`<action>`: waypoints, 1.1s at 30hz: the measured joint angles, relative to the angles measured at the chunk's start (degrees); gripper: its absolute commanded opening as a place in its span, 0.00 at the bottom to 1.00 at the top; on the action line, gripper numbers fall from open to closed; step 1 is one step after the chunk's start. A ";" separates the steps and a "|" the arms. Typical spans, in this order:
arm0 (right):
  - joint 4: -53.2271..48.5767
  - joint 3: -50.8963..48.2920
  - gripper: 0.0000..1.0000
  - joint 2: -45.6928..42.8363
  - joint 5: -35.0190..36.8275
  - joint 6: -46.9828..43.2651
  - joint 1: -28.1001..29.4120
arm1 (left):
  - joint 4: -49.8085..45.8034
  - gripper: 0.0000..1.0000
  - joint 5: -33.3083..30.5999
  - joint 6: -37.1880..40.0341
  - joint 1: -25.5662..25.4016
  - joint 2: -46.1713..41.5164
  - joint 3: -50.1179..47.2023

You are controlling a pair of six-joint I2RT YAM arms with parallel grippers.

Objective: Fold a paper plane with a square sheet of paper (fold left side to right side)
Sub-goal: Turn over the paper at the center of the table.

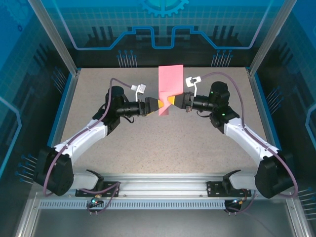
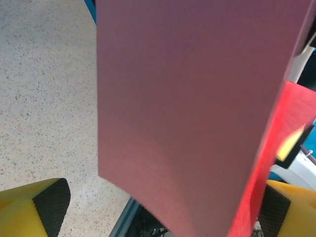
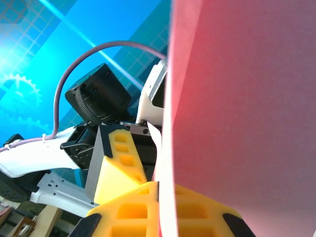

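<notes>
The salmon-pink square sheet of paper (image 1: 171,78) is held upright in the air above the middle of the table, its lower part bent and creased. My right gripper (image 1: 172,100) is shut on its lower edge; in the right wrist view the yellow fingers (image 3: 128,212) meet with the sheet (image 3: 247,108) pinched between them. My left gripper (image 1: 157,105) faces it from the left and is open. In the left wrist view its two fingertips (image 2: 42,205) stand wide apart at the bottom corners, and the sheet (image 2: 192,98) hangs between them without contact.
The speckled beige tabletop (image 1: 163,143) lies below the raised sheet. Blue enclosure walls (image 1: 163,34) and metal posts ring the table. Both arms reach inward and nearly meet at the centre, with the left gripper's finger (image 3: 116,163) close beside the right one.
</notes>
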 measured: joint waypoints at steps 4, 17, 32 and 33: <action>0.24 0.00 0.04 1.86 0.04 0.70 1.11 | 1.53 0.90 0.52 -0.83 -0.87 0.13 1.03; 2.84 -0.33 0.11 2.73 0.28 3.63 1.25 | 2.58 0.31 0.61 -0.87 -1.03 0.13 1.73; -24.55 -2.23 0.50 -7.56 12.22 -8.81 -4.33 | -21.62 0.01 -9.55 11.89 -2.99 -0.68 6.21; -28.39 -2.19 0.53 -8.70 14.82 -10.47 -5.29 | -25.94 0.00 -12.04 14.32 -4.00 -0.46 7.93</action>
